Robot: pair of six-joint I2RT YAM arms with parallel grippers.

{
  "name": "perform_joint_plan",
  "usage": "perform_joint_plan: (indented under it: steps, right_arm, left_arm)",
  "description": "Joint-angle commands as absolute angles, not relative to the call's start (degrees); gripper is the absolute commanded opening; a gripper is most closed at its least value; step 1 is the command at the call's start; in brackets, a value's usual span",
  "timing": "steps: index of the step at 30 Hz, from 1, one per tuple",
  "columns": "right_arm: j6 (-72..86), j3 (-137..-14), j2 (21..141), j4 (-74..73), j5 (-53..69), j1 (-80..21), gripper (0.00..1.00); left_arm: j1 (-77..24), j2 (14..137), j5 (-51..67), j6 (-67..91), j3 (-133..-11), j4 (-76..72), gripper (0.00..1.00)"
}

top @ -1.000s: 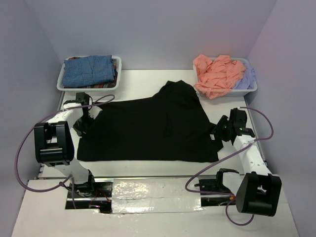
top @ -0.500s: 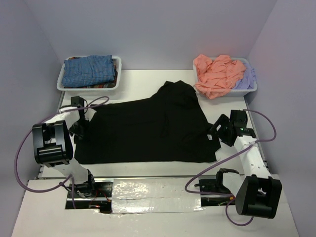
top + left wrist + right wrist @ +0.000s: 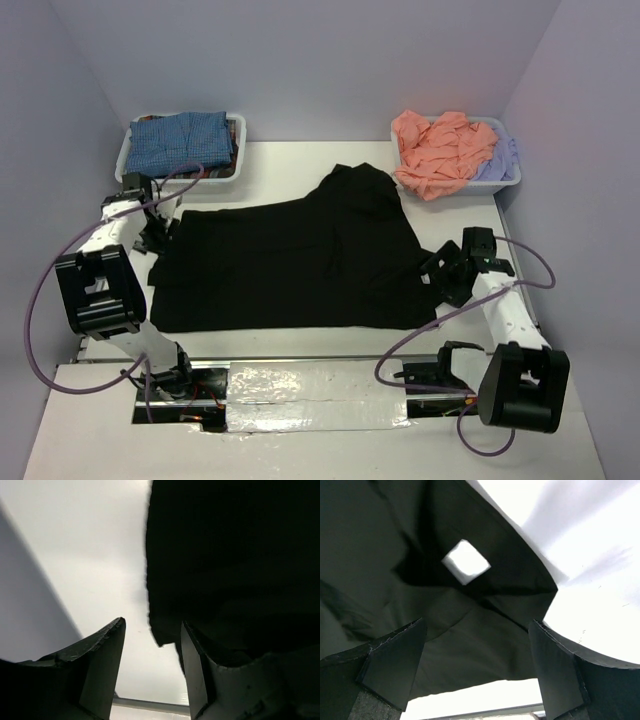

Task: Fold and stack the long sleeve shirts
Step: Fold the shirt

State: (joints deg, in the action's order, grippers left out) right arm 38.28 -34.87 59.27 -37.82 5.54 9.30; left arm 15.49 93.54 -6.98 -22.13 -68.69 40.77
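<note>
Large plain black long sleeve shirt [image 3: 300,265], spread flat mid-worktop on the white worktop [image 3: 290,160], white square tag [image 3: 466,562] showing at its 3 o'clock end. Left jaws at the 10 o'clock corner: parted, gripping nothing, cloth edge poking into the gap. Right jaws at 3 o'clock: spread wide above the tag, empty. Folded blue-checked shirt [image 3: 180,142] in a white plastic bin [image 3: 122,165] at 11 o'clock. Crumpled salmon-pink shirt [image 3: 440,150] and pale lavender shirt [image 3: 497,160] in a second white plastic bin [image 3: 505,185] at 1 o'clock.

The right claw [image 3: 475,630] hangs with its two dark fingers [image 3: 395,665] spread wide, touching nothing, over the large plain black cloth shirt [image 3: 395,580], which bears a small white square tag [image 3: 466,561] and lies rumpled on the white bench [image 3: 590,580].
</note>
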Motion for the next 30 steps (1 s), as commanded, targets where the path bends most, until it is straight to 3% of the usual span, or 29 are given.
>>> perform_joint_plan:
  steps: [1,8,10,11,12,14,15,16,23,25,26,28,29,30]
  right_arm:
    - [42.27,-32.08,62.22,-35.51,6.86,9.93,0.89]
    - [47.81,-31.38,65.22,-35.77,1.94,10.90,0.84]
    - [48.77,-30.76,63.81,-36.30,0.44,11.69,0.73]
    - [49.04,-30.50,63.20,-36.73,0.09,11.95,0.66]
    - [49.91,-29.63,61.71,-37.09,-1.04,12.39,0.48]
    - [50.53,-28.74,60.04,-37.79,-1.67,12.92,0.30]
    - [50.71,-27.70,58.38,-37.97,-1.58,13.27,0.05]
    - [51.15,-27.16,57.58,-38.40,-1.15,14.05,0.00]
    - [53.61,-27.15,48.18,-46.30,-1.31,15.38,0.00]
    - [53.18,-28.38,44.57,-47.63,-1.76,15.38,0.21]
    - [52.65,-29.69,42.91,-48.77,-1.84,15.38,0.39]
    - [52.12,-31.11,42.10,-50.53,-2.19,15.47,0.56]
    - [52.03,-32.24,41.93,-52.89,-2.81,15.38,0.71]
    - [51.94,-32.52,41.75,-53.69,-2.90,15.47,0.74]
  left_arm:
    - [15.47,93.51,-5.89,-21.97,-62.52,43.69,0.61]
    - [15.47,96.67,-4.48,-20.30,-56.16,37.45,0.61]
    - [15.47,98.16,-5.01,-20.39,-55.81,36.04,0.60]
    - [15.47,98.43,-5.27,-20.56,-55.64,35.60,0.60]
    - [15.47,98.61,-5.53,-21.00,-55.11,34.55,0.60]
    - [15.47,99.23,-6.15,-21.35,-54.84,33.67,0.60]
    - [15.47,99.49,-6.50,-21.53,-54.76,33.31,0.60]
    - [15.47,100.01,-6.50,-21.97,-54.84,33.14,0.60]
    - [15.56,100.81,-3.70,-22.76,-60.02,35.31,0.61]
    - [15.82,101.07,-1.34,-22.24,-64.41,37.69,0.62]
    - [16.34,101.25,-0.54,-21.98,-66.08,39.01,0.63]
    - [17.22,101.60,1.74,-21.88,-70.39,43.75,0.64]
    - [18.18,101.69,2.11,-22.15,-71.62,45.51,0.91]
    - [18.72,101.86,2.28,-22.50,-73.28,48.75,0.97]
